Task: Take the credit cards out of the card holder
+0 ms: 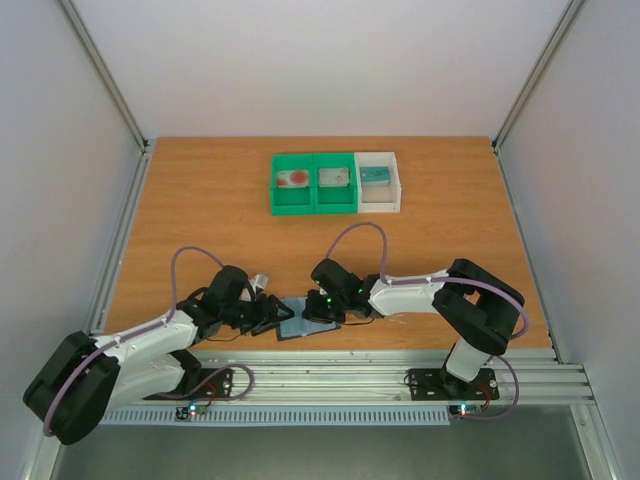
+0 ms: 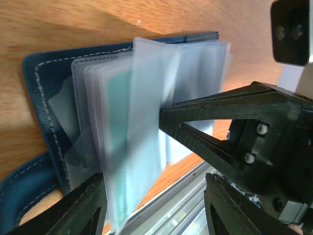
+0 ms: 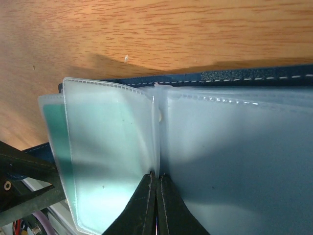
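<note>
Nearest, the left pincer (image 2: 154, 193) is seen spread wide, astride the loose edges of the clear sleeves (image 2: 146, 98). The right pincer (image 3: 156, 181) is closed tip to tip at their fold. Between them, at the near edge of the desk (image 3: 146, 29), the card holder (image 2: 44, 93) lies opened. A teal card (image 2: 117, 142) inside one sleeve, judged light, stiff and slick, should be pinched by its edge.

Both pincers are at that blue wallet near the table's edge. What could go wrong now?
The right pincer is shut at the fold of the thin clear sleeves; a pull might tear one or lift the whole card holder.
The open left pincer straddles several sleeves, so it may pinch plastic with the teal card, jamming it.
The holder lies at the near edge of the table; a tug could drag it off.
</note>
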Motion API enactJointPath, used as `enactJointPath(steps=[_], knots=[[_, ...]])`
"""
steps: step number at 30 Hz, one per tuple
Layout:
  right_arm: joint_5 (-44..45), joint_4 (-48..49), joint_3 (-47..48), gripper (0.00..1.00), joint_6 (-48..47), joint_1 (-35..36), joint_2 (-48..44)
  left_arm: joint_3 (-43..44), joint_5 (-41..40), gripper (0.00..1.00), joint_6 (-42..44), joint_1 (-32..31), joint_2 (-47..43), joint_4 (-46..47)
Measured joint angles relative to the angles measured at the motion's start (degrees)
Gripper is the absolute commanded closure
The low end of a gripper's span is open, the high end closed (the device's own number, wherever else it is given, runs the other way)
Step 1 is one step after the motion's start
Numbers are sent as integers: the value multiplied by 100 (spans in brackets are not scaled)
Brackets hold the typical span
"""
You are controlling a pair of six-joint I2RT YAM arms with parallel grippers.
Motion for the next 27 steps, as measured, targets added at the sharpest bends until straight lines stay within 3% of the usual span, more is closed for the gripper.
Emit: enactJointPath(steps=[5, 16, 27], knots=[[15, 92, -66, 98, 55, -2, -26, 2, -2, 36, -11, 0, -155, 11], [11, 234, -125, 98, 127, 0, -28, 105, -354, 33, -33, -2, -1069, -629], [11, 343, -177, 98, 155, 0, -28, 107, -151, 31, -33, -2, -55, -26]])
